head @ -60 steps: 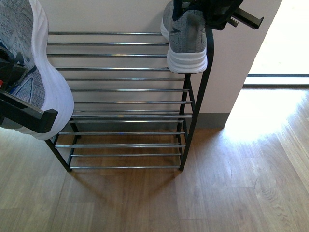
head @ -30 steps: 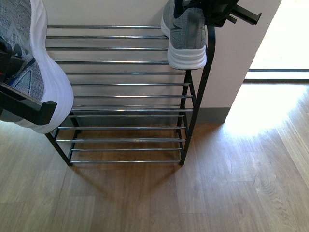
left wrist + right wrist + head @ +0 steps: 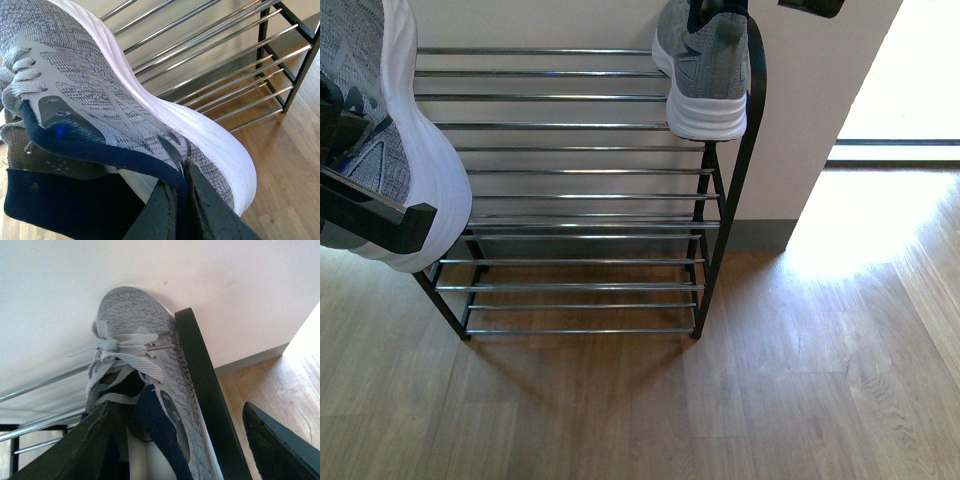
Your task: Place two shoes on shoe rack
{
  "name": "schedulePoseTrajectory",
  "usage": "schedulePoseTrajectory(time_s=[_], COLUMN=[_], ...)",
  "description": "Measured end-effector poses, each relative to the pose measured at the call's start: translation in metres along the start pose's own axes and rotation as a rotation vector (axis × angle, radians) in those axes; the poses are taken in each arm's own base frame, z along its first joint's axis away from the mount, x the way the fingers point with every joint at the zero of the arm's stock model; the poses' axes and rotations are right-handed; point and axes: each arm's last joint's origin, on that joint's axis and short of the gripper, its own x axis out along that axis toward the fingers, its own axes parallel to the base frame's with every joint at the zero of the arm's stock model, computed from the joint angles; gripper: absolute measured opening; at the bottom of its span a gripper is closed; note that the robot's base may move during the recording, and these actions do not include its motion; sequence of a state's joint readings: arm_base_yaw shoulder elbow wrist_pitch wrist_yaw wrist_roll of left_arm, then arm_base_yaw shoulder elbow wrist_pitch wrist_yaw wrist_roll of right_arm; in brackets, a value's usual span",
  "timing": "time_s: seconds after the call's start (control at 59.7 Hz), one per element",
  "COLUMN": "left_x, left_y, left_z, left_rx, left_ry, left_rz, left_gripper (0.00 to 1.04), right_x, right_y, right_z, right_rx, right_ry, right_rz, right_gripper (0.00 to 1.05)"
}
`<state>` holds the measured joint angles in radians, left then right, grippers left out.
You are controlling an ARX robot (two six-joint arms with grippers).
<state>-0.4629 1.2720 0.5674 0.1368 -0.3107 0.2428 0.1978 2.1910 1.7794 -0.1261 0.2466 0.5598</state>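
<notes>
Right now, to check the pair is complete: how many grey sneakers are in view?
2. The held sneaker hangs in the left gripper at the shoe rack's left end; the shelved sneaker sits on its upper shelf, right end. Others may be hidden.

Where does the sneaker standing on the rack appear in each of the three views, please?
Front: the sneaker is at the top, right of centre, on the rack's upper rods.
Left wrist: not in it; that one is the held sneaker.
Right wrist: mid-frame, against the black post.
Shared landmark: the silver rods, in all three views.
</notes>
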Motion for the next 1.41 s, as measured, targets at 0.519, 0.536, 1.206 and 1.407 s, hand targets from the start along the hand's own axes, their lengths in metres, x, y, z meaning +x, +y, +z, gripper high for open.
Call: schedulePoseTrajectory(time_s=[0.519,0.536,1.206,1.407], left_x=[0.000,0.000,0.000,0.000], left_y=[0.000,0.000,0.000,0.000], left_z=[0.000,0.000,0.000,0.000], left_rx=[0.000,0.000,0.000,0.000], left_ry=[0.000,0.000,0.000,0.000], left_rz=[0.000,0.000,0.000,0.000], left_gripper=[0.02,0.02,0.02,0.02], right_x=[-0.118,-0.121,-0.218,-0.219], right_y=[-0.041,-0.042,-0.174,-0.178], right_z=[0.021,0.022,-0.026,-0.032], right_rx=[-0.063,-0.063,-0.123,-0.204], right_ry=[-0.194,-0.202,-0.503,-0.486], right_rz=[0.242,0.247,0.179,0.196], right_gripper=[0.96,0.96,0.96,0.90])
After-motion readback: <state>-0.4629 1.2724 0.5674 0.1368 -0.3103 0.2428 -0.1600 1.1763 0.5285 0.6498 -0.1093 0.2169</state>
